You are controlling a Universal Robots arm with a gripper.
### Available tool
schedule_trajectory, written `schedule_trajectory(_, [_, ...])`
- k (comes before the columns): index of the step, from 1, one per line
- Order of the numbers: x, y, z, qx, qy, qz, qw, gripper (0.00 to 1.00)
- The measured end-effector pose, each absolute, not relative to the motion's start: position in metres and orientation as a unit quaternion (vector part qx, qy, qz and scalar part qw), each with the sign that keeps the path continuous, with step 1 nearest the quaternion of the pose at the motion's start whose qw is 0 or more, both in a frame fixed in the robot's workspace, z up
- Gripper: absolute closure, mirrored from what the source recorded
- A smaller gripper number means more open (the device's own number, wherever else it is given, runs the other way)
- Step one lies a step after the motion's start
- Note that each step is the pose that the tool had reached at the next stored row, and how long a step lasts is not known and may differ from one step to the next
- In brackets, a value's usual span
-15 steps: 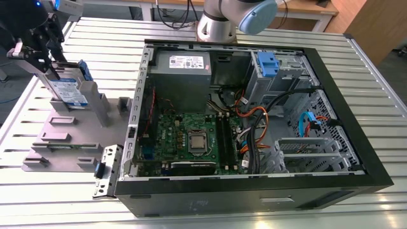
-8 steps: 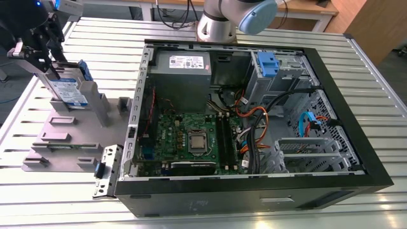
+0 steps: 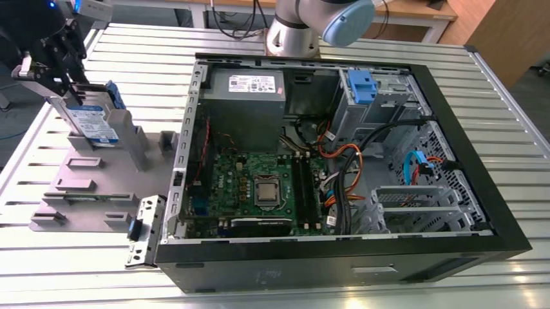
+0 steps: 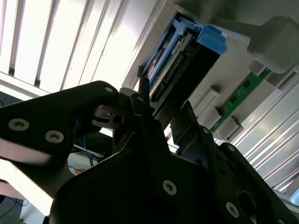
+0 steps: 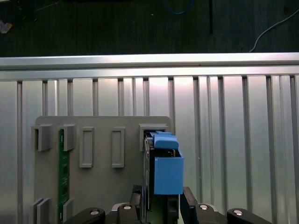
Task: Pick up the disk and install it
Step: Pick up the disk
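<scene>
The disk (image 3: 93,122) is a silver drive with a blue-and-white label and a blue bracket. It stands on edge in a slot of the grey holder plate (image 3: 86,187) at the exterior view's left. My black gripper (image 3: 73,96) comes down on it from above, one finger on each flat side. In the first wrist view the fingers (image 5: 187,201) press against the disk (image 5: 168,175) and its blue bracket. The second wrist view has the disk (image 4: 187,56) just beyond the gripper (image 4: 163,105). The gripper is shut on the disk.
An open computer case (image 3: 481,193) lies on the slatted metal table, at the exterior view's right of the holder. Inside are a motherboard (image 3: 257,187), a drive bay with a blue latch (image 3: 361,87) and a metal drive cage (image 3: 413,199). A green memory stick (image 5: 61,177) sits in the holder.
</scene>
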State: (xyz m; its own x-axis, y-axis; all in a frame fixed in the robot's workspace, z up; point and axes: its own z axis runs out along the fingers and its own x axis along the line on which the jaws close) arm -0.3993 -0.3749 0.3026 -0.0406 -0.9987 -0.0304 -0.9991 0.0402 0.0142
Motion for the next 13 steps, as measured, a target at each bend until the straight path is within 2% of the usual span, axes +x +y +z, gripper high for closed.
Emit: schedule_trajectory(13, [-0.3993,-0.3747,0.3032,-0.693,0.721,0.016,0.006,0.55])
